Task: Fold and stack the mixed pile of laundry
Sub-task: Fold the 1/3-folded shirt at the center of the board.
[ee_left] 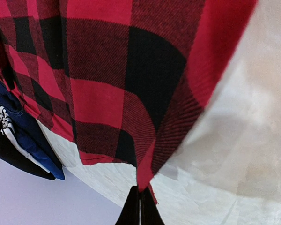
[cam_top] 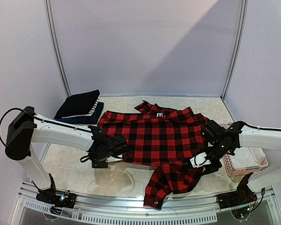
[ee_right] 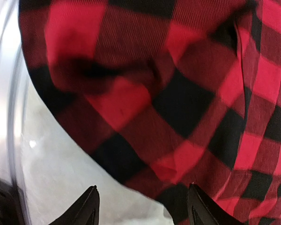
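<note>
Two claws are working one garment, the red-and-black plaid shirt point(cam_top: 159, 136), which lies spread across the middle of the worktop point(cam_top: 70, 164). One sleeve point(cam_top: 171, 183) trails toward the near edge. My left claw point(ee_left: 140, 199) is pinched tight on a small tip of the shirt's left hem. My right claw point(ee_right: 143, 201) stands with its fingers well apart over the sleeve cloth, clamping nothing that I can see. My main worry is that left pinch: it has very little cloth, so a sideways pull against the weight of the shirt could slip it free and drop the fold halfway. On the right, closing blind could gather two layers of the bunched sleeve, or miss the edge altogether. The sleeve's cuff reaches the front rail point(cam_top: 131, 206), and dragging it could snag it there or tip it off the worktop. For room, the near left is bare. The folded stack point(cam_top: 79, 108) sits just beside the shirt's far-left corner, and the pink basket point(cam_top: 234, 171) crowds my right arm, so I judge sweeps outward on either side to be risky.
</note>
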You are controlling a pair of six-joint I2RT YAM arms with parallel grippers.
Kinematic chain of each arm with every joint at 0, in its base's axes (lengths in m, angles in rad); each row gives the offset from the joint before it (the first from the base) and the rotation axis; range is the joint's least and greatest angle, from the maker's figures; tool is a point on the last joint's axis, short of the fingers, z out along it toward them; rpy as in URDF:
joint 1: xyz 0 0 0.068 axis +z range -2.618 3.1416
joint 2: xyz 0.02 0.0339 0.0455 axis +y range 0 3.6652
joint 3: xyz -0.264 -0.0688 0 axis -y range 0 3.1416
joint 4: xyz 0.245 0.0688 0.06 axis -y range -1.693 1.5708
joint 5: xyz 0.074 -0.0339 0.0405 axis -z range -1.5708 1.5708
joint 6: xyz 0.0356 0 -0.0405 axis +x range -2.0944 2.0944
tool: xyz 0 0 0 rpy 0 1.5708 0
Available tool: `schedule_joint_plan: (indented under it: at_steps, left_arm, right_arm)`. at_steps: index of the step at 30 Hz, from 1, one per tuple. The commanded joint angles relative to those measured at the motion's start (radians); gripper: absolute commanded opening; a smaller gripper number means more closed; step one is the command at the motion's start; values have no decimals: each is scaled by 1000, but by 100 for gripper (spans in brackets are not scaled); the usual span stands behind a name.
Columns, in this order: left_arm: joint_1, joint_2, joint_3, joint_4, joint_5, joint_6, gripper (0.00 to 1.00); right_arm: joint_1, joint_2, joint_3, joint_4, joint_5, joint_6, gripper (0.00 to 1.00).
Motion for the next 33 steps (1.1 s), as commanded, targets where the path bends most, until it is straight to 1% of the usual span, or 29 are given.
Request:
schedule_joint_plan:
  at_steps: [1, 3, 8, 10, 12, 13, 16, 18, 20, 21, 27, 30, 33]
  left_arm:
    - [12, -6, 7, 3, -3, 7, 0]
    - [12, -3, 10, 2, -3, 5, 0]
    - [12, -3, 11, -2, 1, 8, 0]
    - [12, -6, 10, 1, 2, 9, 0]
    - [13, -5, 9, 2, 1, 10, 0]
    - [13, -3, 10, 2, -1, 10, 0]
    - [13, -1, 10, 0, -3, 9, 0]
    - [13, -2, 11, 0, -6, 8, 0]
    - [13, -8, 10, 1, -11, 9, 0]
    - [13, -10, 10, 3, -17, 10, 0]
    - [20, -28, 16, 7, -32, 11, 0]
    - [29, -34, 35, -1, -34, 9, 0]
    - [45, -35, 60, -12, -48, 5, 0]
  right_arm:
    - [-32, 2, -59, 9, 54, -115, 65]
    - [-38, 5, -87, 63, 66, -119, 66]
    - [-87, 64, -87, 128, 67, -138, 70]
    - [-96, 90, -90, 163, 70, -147, 70]
    - [-102, 142, -77, 179, 66, -139, 67]
    - [-102, 176, -68, 186, 65, -134, 63]
    - [-106, 259, -27, 182, 61, -117, 31]
    - [-107, 281, 4, 142, 48, -98, 14]
    - [-107, 265, 31, 96, 35, -88, 2]
    - [-107, 250, 48, 68, 26, -78, 0]
    - [-107, 53, 184, -99, -35, -11, 0]
    - [-108, 6, 238, -118, -15, 21, 0]
    - [-126, 10, 265, -97, 0, 55, 0]
